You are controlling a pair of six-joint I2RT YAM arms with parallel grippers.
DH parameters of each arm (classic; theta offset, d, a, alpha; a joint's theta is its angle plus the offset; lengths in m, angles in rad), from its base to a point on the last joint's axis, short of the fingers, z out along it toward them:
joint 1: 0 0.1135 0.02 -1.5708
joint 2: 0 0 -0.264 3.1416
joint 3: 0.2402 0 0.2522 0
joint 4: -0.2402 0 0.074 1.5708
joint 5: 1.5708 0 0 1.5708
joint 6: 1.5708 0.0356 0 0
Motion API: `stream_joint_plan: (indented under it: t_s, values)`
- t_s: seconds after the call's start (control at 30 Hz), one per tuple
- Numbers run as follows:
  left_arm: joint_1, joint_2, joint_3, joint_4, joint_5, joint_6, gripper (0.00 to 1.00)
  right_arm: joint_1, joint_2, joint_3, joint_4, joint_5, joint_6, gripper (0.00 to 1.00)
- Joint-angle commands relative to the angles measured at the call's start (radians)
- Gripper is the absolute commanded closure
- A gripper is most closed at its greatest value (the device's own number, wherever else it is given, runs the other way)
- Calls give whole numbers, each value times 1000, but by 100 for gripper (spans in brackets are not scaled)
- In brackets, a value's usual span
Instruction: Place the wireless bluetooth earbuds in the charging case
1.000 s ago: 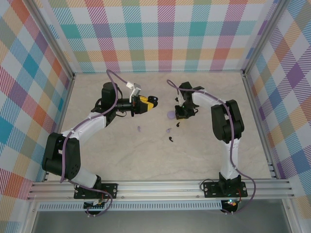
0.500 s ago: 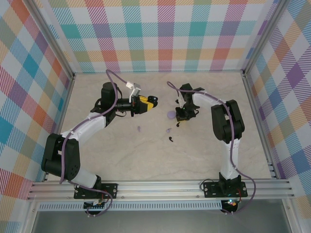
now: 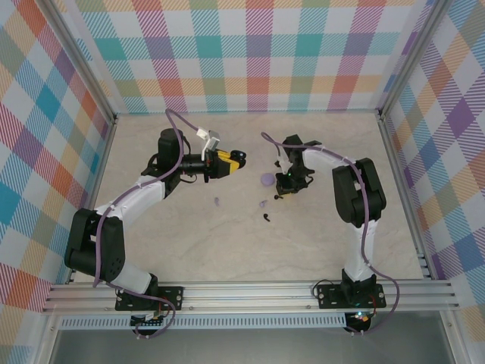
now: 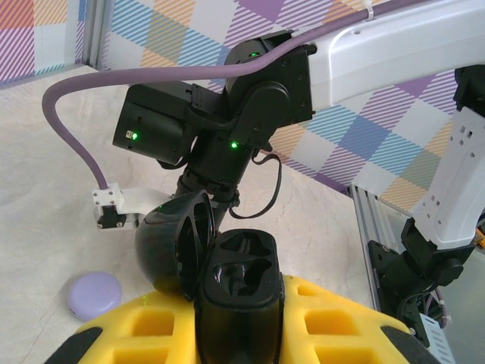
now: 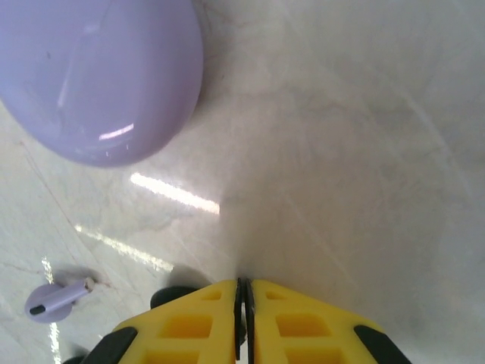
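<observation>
Jaws of left gripper (image 3: 239, 158) clenched on open black charging case (image 4: 239, 284), held above table (image 3: 189, 243), lid swung left, two sockets showing. Right gripper (image 5: 244, 299) jaws slightly open, low over table. Closed lilac case (image 5: 98, 76) just beyond tips, left. Lilac earbud (image 5: 57, 299) on table near left finger. Black earbud (image 3: 267, 220) lies nearer arm bases, well apart from black case

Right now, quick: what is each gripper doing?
Left gripper: closed on the open black clamshell charging case.
Right gripper: slightly open; no held object can be made out.
</observation>
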Motion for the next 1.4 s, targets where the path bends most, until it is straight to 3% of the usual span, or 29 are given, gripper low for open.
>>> stream_joint_plan:
  t_s: [0.0, 0.43, 0.63, 0.9, 1.37]
  values:
    - [11, -26, 22, 3, 34, 18, 84, 15, -10, -36, -93, -43, -48, 86]
    - [10, -29, 28, -8, 36, 23, 84, 20, -86, -34, -93, -4, -29, 81]
    - [10, -31, 29, -10, 37, 24, 84, 28, -97, -23, -88, -55, -42, 71]
    - [9, -32, 30, -13, 39, 24, 84, 58, -37, 33, -89, -9, -24, 59]
    - [7, -33, 33, -26, 40, 32, 84, 84, 33, 105, -120, 86, -11, 60]
